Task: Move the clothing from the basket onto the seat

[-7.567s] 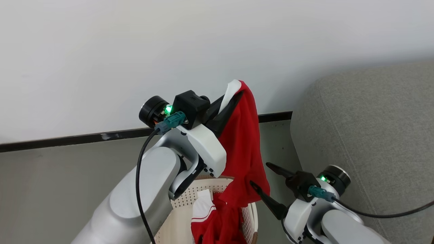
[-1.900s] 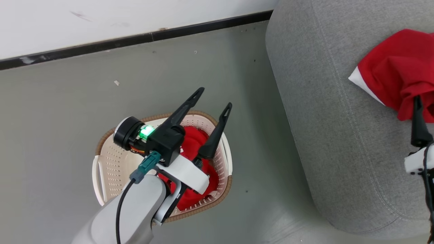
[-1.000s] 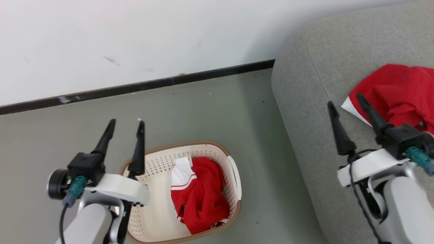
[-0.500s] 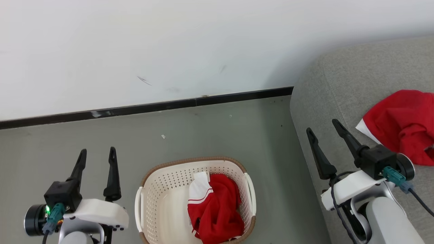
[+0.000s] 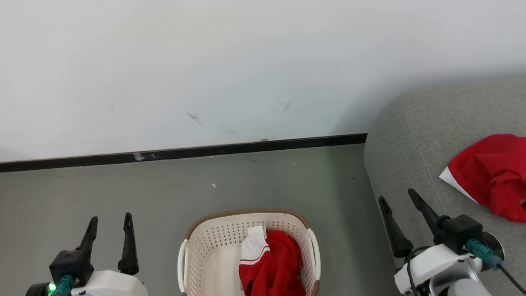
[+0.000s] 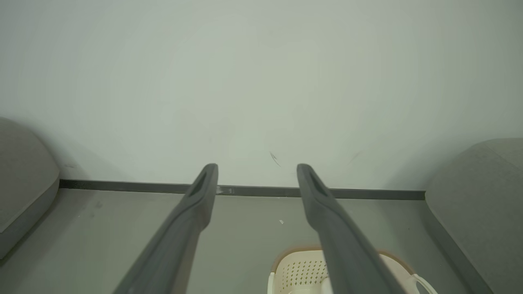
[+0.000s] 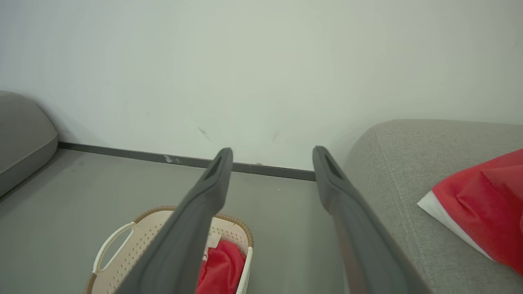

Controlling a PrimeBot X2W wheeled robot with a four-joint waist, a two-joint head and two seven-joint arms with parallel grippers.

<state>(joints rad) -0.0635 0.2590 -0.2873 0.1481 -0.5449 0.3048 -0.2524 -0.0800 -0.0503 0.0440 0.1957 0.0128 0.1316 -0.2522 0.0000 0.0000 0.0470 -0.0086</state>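
One red garment with a white panel (image 5: 493,174) lies crumpled on the grey seat (image 5: 423,135) at the right; the right wrist view shows this garment (image 7: 482,204) on the seat (image 7: 400,163) too. A second red garment with a white striped cuff (image 5: 271,263) lies in the cream basket (image 5: 213,242) on the floor, also seen as garment (image 7: 218,267) and basket (image 7: 122,241) from the right wrist. My left gripper (image 5: 110,224) is open and empty, left of the basket. My right gripper (image 5: 398,195) is open and empty over the seat's near edge.
A white wall with a black baseboard (image 5: 185,153) runs behind the grey floor (image 5: 123,189). Another grey cushion (image 6: 20,179) sits at the far left in the left wrist view. The basket rim (image 6: 294,265) shows low between my left fingers.
The head camera has tilted up, so basket and seat sit lower in view. Both arms have drawn back toward the bottom edge, the left gripper now open, the right still open. The garment from my left gripper now lies on the seat.
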